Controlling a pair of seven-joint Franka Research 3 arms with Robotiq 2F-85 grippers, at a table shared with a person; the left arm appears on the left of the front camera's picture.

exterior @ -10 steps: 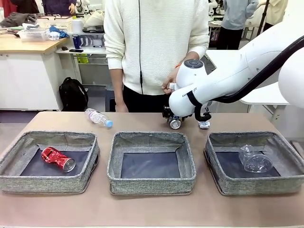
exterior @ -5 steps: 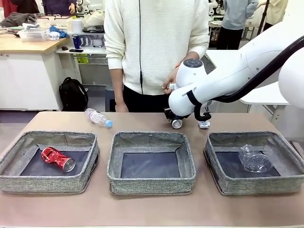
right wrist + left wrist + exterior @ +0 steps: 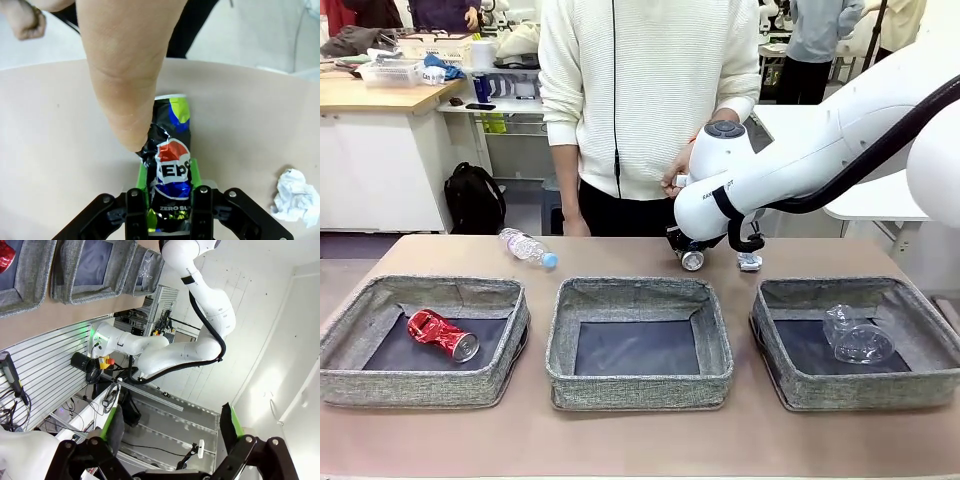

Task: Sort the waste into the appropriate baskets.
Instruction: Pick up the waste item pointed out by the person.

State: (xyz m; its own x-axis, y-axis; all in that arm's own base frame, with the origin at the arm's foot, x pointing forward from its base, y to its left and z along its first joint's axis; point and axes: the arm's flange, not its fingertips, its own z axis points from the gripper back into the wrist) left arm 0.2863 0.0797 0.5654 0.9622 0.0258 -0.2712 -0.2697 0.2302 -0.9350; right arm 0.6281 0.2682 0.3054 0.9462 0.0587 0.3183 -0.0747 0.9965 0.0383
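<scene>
Can [image 3: 170, 150] low, in right tool [image 3: 169, 176]

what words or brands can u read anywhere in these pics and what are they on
"EPS": on the dark can, across a red, white and blue globe; the rest of the brand name is lost in the crumpling
"ZERO SU": lower on the same can
print on the right arm's white link: too small to read in full
print on the crushed red can: too blurred to read
</scene>
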